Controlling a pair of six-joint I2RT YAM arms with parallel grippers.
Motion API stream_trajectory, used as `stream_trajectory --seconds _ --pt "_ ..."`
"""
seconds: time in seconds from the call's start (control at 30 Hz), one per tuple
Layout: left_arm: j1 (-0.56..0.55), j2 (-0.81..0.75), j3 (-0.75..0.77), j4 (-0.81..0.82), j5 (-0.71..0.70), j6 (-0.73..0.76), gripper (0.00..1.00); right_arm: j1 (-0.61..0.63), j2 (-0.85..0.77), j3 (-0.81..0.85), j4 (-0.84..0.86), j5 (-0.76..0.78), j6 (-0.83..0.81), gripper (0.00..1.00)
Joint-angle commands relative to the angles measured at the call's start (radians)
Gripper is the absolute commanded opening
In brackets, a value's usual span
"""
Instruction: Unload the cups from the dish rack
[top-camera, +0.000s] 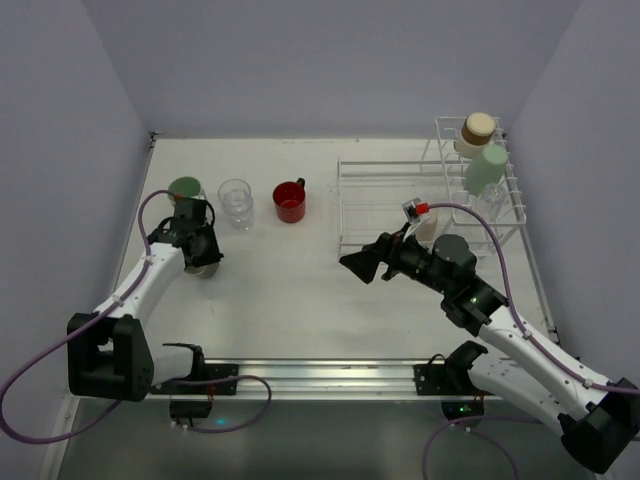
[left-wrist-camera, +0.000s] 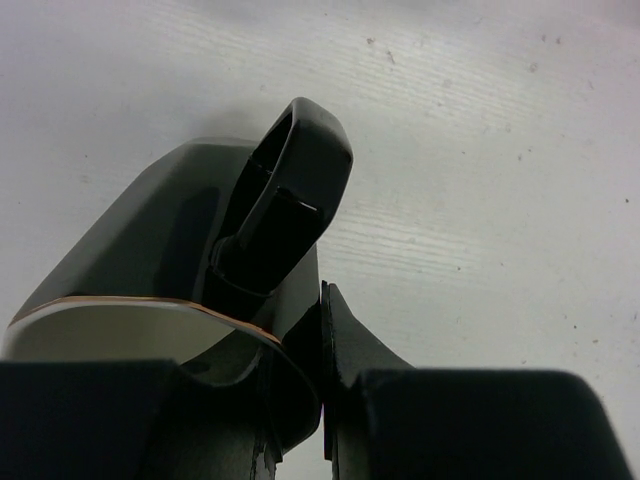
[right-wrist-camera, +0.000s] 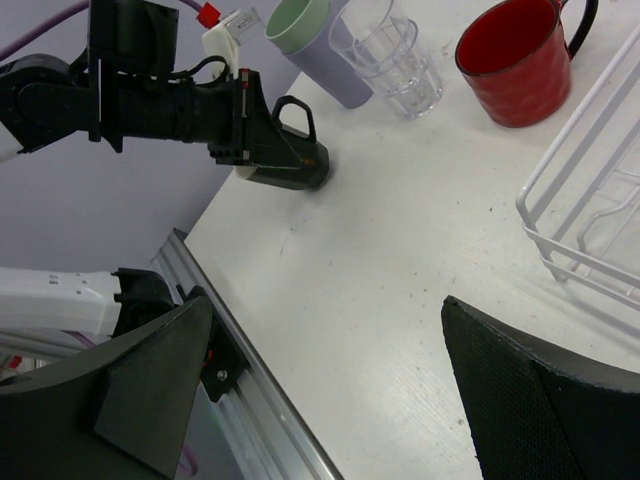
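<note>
My left gripper (top-camera: 203, 252) is shut on the rim of the dark mug with a black handle (top-camera: 208, 268), which is down at the table left of centre. In the left wrist view one finger (left-wrist-camera: 360, 350) presses the mug wall (left-wrist-camera: 150, 220) from outside, next to the handle (left-wrist-camera: 285, 200). Behind it stand the lavender tumbler with green inside (top-camera: 186, 190), the clear glass (top-camera: 236, 200) and the red mug (top-camera: 290, 201). The white dish rack (top-camera: 380, 165) is at the right; its upright part holds a tan-brown cup (top-camera: 477, 130) and a pale green cup (top-camera: 485, 168). My right gripper (top-camera: 362, 265) is open and empty in front of the rack.
The right wrist view shows the tumbler (right-wrist-camera: 320, 45), glass (right-wrist-camera: 395, 60), red mug (right-wrist-camera: 515, 60), dark mug (right-wrist-camera: 290, 165) and rack corner (right-wrist-camera: 590, 200). A metal rail (top-camera: 320, 375) runs along the near edge. Grey walls close in the table on three sides.
</note>
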Motion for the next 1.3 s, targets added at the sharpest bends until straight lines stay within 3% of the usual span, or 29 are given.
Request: stream_trajectory --seconds 0.0,0.07,0.13,0.2,0.23,0.4,0.5,0.6,0.73,0.93,1.1,1.2,1.27 --pt "0.048 0.027 0.024 0.108 -0.003 0.043 0.0 0.004 -0.02 -0.006 -0.007 -0.024 -0.023 0.99" --pt "0.067 0.061 0.027 0.116 -0.046 0.046 0.0 0.002 -0.024 -0.008 -0.007 -0.024 -0.021 0.99" --pt "0.082 0.086 0.036 0.119 -0.075 0.046 0.08 0.002 -0.025 -0.008 -0.01 -0.019 -0.023 0.99" --pt "0.088 0.093 0.039 0.128 -0.087 0.051 0.22 0.004 -0.025 -0.008 -0.017 -0.011 -0.026 0.99" --pt "0.09 0.098 0.042 0.135 -0.101 0.049 0.35 0.004 -0.022 -0.006 -0.021 -0.004 -0.031 0.99" --pt "0.09 0.061 0.038 0.139 -0.103 0.059 0.7 0.004 -0.002 0.003 -0.035 0.012 -0.043 0.99" --pt "0.09 0.002 0.032 0.145 -0.09 0.059 0.86 0.002 0.012 0.012 -0.05 0.035 -0.055 0.99" --pt "0.091 -0.07 0.021 0.164 -0.064 0.054 0.95 0.004 0.024 0.026 -0.078 0.081 -0.074 0.98" --pt "0.09 -0.178 0.0 0.194 -0.017 0.053 1.0 0.006 0.045 0.049 -0.118 0.093 -0.081 0.92" --pt "0.087 -0.344 -0.059 0.251 0.086 0.051 1.0 0.03 0.134 0.155 -0.233 0.171 -0.126 0.82" --pt "0.067 -0.44 -0.112 0.299 0.262 0.03 1.0 0.042 0.154 0.262 -0.306 0.249 -0.153 0.76" --pt "0.016 -0.465 -0.125 0.355 0.385 -0.027 1.0 0.048 0.105 0.342 -0.351 0.277 -0.161 0.7" --pt "-0.092 -0.465 -0.109 0.421 0.387 -0.073 0.99 0.048 0.035 0.376 -0.366 0.282 -0.167 0.66"
